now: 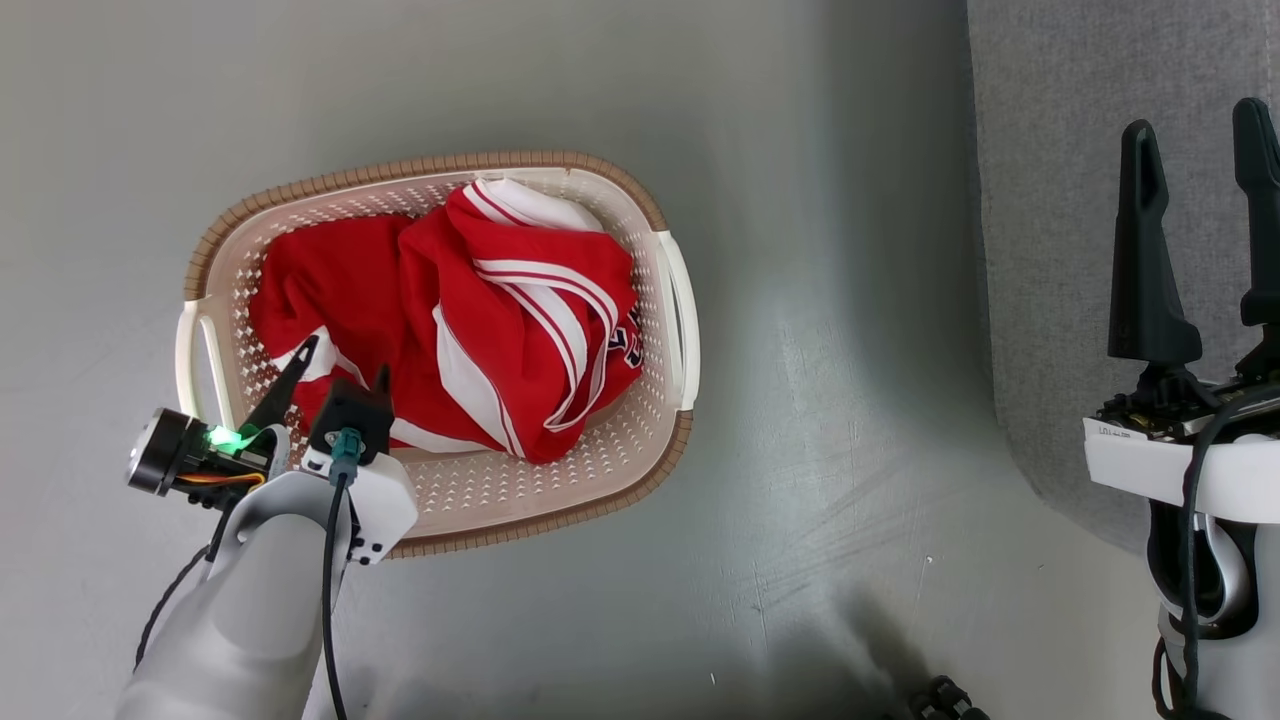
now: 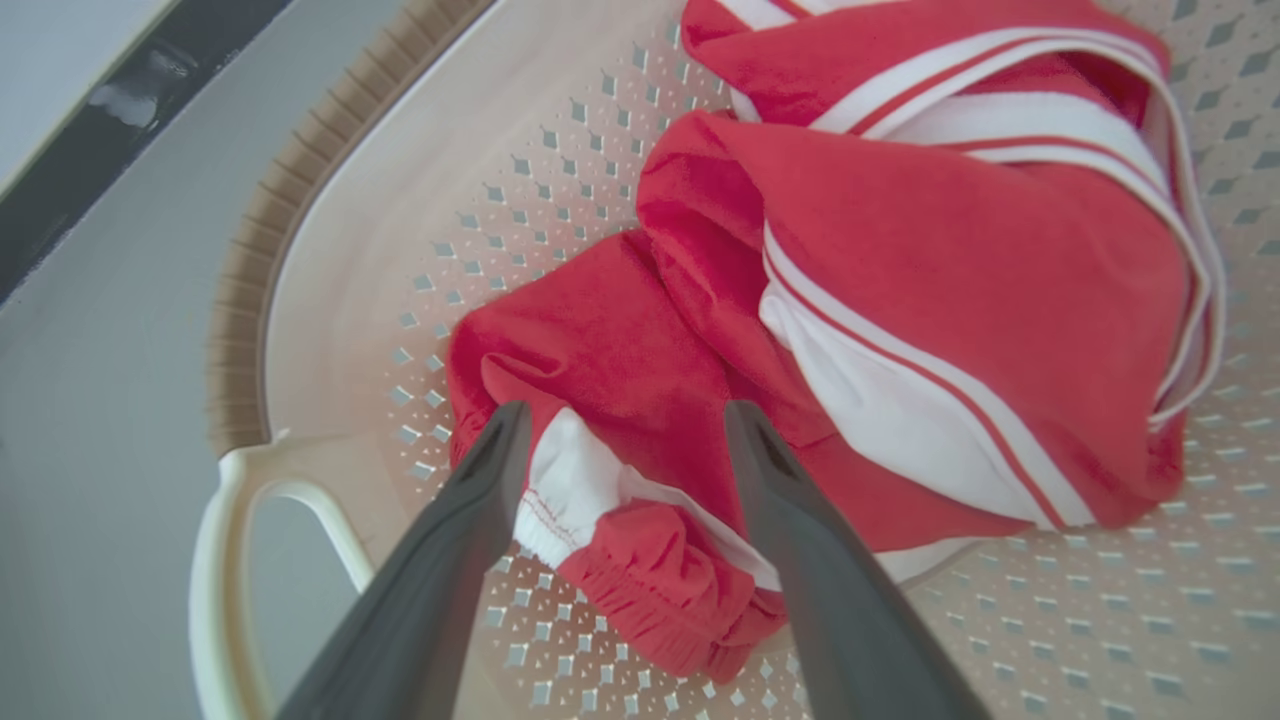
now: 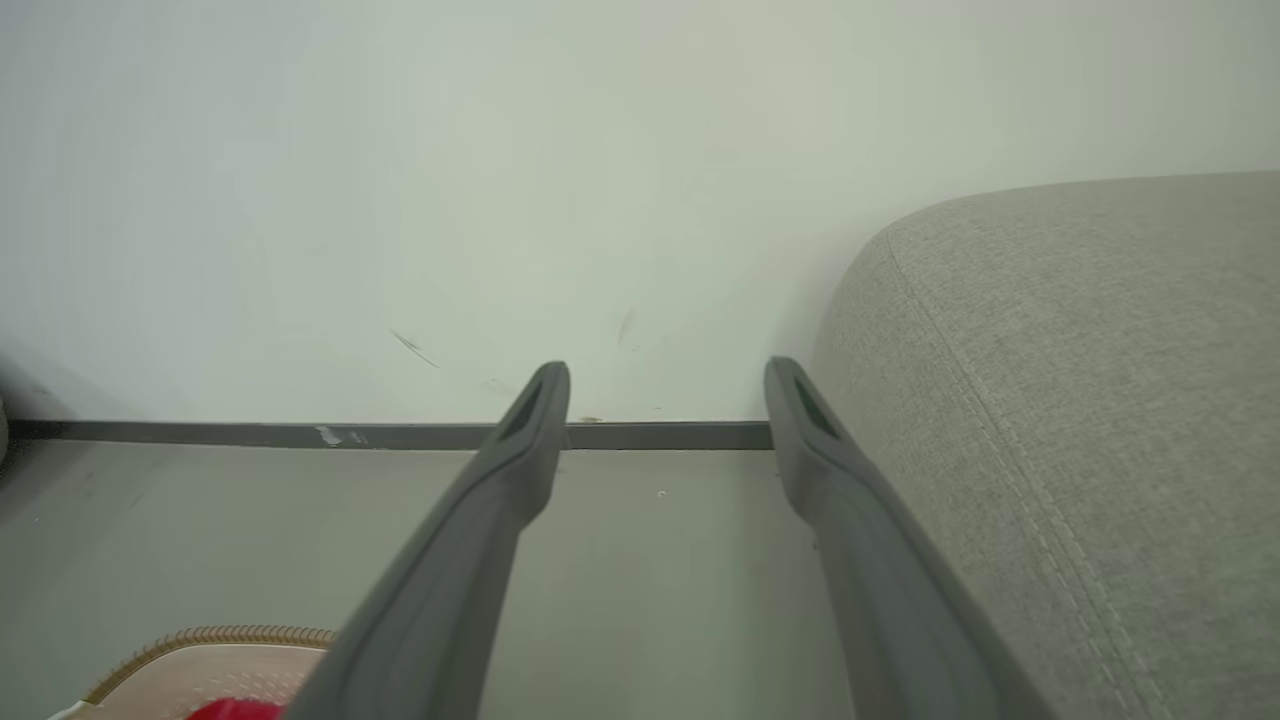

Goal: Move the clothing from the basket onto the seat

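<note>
Starting out: no clothing on the seat yet.
All the red clothing lies in the basket; left gripper spread over a hem (not pinching), right gripper empty, fingers apart, near the seat.

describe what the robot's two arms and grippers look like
The left gripper and right gripper each have two long, dark, tapered fingers. The left's white housing carries a green light, a teal plug on a black cable and orange wires, on a pale grey forearm. The right's white housing trails black cables.
</note>
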Controlling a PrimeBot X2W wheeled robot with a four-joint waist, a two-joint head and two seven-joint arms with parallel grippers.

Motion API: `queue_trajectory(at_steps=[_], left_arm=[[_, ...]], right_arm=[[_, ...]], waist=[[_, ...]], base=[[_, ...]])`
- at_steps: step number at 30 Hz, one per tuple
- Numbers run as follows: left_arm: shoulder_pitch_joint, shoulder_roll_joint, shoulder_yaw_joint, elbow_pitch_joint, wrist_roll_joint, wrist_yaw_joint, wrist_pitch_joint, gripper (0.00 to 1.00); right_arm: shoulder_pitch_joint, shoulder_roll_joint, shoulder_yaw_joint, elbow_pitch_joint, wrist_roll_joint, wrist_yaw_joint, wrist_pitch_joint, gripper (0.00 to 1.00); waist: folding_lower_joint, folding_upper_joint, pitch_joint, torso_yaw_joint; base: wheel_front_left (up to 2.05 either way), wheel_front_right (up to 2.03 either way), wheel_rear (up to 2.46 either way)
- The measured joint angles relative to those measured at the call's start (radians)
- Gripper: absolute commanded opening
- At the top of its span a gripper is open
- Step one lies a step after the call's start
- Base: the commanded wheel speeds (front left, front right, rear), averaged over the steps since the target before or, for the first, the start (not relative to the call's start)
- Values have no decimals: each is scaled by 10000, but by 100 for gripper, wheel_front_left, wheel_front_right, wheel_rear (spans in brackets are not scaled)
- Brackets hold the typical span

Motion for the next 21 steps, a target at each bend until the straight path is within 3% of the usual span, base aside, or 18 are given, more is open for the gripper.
queue_trajectory(at_steps=[14,15,16,17,20,21], left_arm=[[-809,10,-40,1149,180,570,362,100],[-850,-6,-31,1223,180,591,422,89],[-899,-21,-15,1287,180,644,481,69],[-949,-25,-6,1340,180,654,502,69],[-1084,-56,-4,1498,180,711,504,0],[-1124,-69,-4,1532,180,744,506,0]], right_arm=[[-325,-6,59,13,13,0,0,100],[-409,-8,65,13,13,0,0,100],[-460,-10,75,12,15,0,0,100],[-504,-10,90,17,15,0,0,100],[-605,-12,102,31,15,0,0,100],[-610,-12,104,54,15,0,0,100]], waist=[[0,0,584,-119],[0,0,612,-126],[0,0,638,-132],[0,0,663,-138],[0,0,713,-151],[0,0,715,-150]], base=[[0,0,0],[0,0,0],[0,0,0],[0,0,0],[0,0,0],[0,0,0]])
